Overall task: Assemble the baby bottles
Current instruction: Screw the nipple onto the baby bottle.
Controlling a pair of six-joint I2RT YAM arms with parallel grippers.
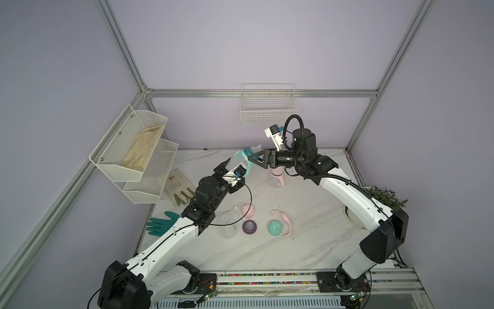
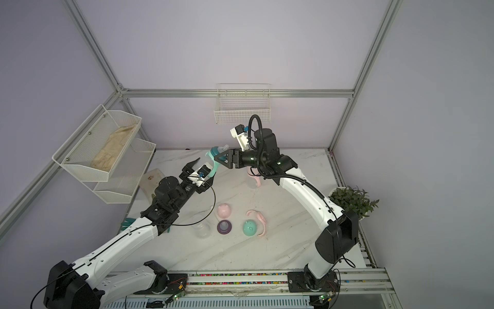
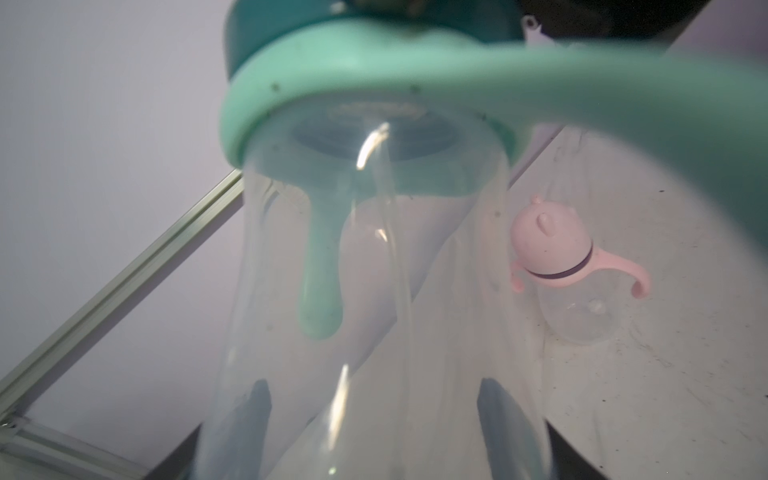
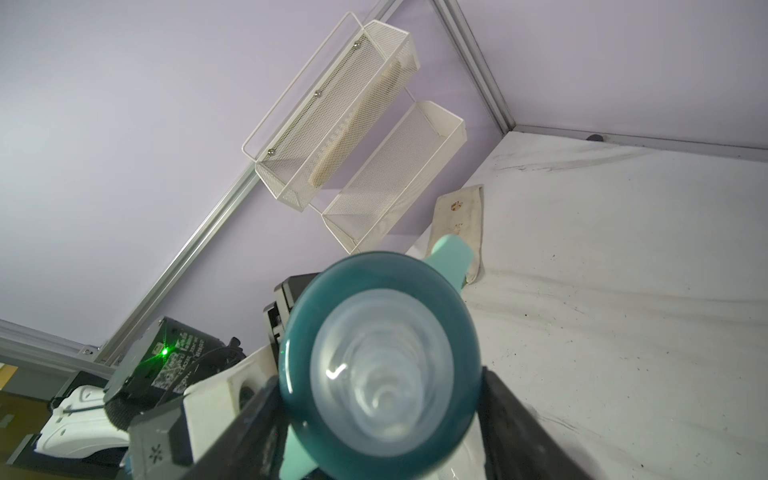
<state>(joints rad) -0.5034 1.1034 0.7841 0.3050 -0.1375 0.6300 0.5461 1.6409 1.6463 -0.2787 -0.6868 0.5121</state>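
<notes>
My left gripper (image 1: 232, 166) (image 3: 378, 436) is shut on the body of a clear baby bottle (image 1: 236, 163) (image 3: 374, 311), held tilted above the table. A thin straw (image 3: 395, 249) runs inside it. On its neck sit a mint two-handled ring (image 1: 242, 157) (image 3: 374, 70) and a teal nipple collar (image 1: 247, 151) (image 4: 378, 365). My right gripper (image 1: 250, 158) (image 4: 380, 415) is shut on that collar from the right. A capped pink bottle (image 1: 276, 175) (image 3: 552, 253) stands behind.
Loose parts lie at mid-table: a clear bottle (image 1: 228, 223), pink dome cap (image 1: 248, 210), purple collar (image 1: 250, 227), mint dome cap (image 1: 275, 228), pink handle ring (image 1: 283, 219). A green glove (image 1: 160, 224) lies left, mesh racks (image 1: 133, 144) hang left, and a plant (image 1: 385, 198) stands right.
</notes>
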